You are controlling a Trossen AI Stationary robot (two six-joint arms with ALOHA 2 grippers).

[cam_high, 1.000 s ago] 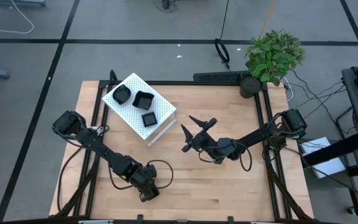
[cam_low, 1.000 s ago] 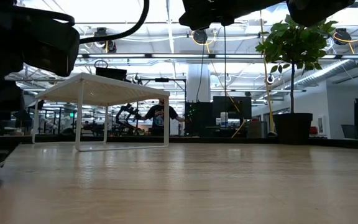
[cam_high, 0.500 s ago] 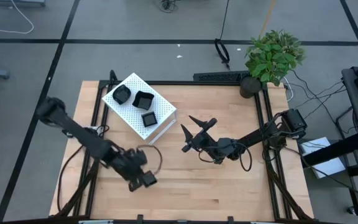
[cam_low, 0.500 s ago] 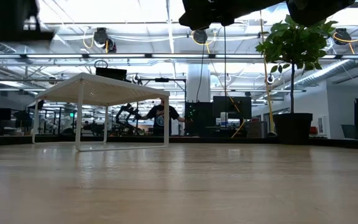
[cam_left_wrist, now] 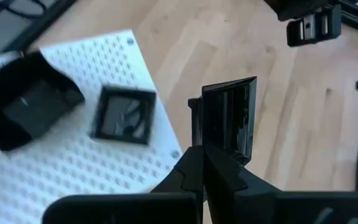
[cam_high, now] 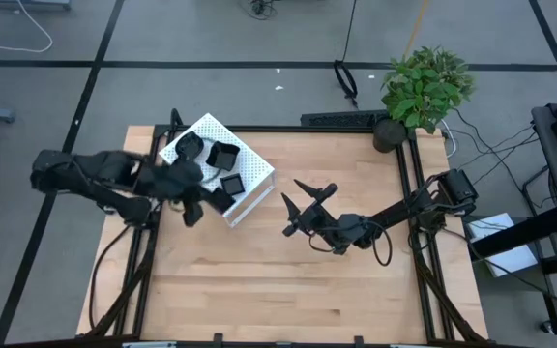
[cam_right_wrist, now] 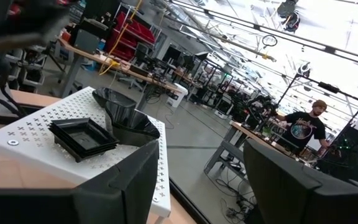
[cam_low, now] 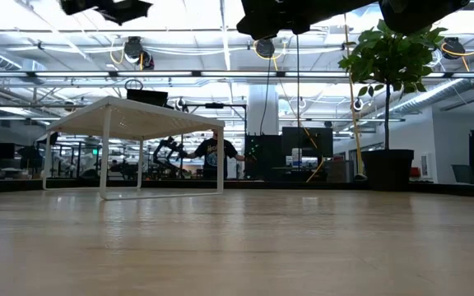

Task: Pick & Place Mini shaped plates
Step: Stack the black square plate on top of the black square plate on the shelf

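Nearest in the left wrist view, a square black plate (cam_left_wrist: 227, 121) is seen clamped on edge between the shut fingers of the left hand (cam_left_wrist: 202, 152), its rim gripped and its face turned sideways, so that its flat side stands roughly upright rather than level; being square, it has no real long axis. From above, the left hand (cam_high: 193, 198) is seen raised over the near edge of the white perforated stand (cam_high: 251, 172), at the far left of the bench (cam_high: 288, 290). On top of the stand, three more mini shaped plates (cam_high: 222, 155) are already set down, lying flat with rims up: a square one beside the held plate and two deeper ones beyond it. The task is therefore judged partly done, with a fourth plate about to be placed; no further plates are seen on the bench. Farther across, the right hand (cam_high: 296, 205) waits above mid-bench, its fingers spread wide and empty.
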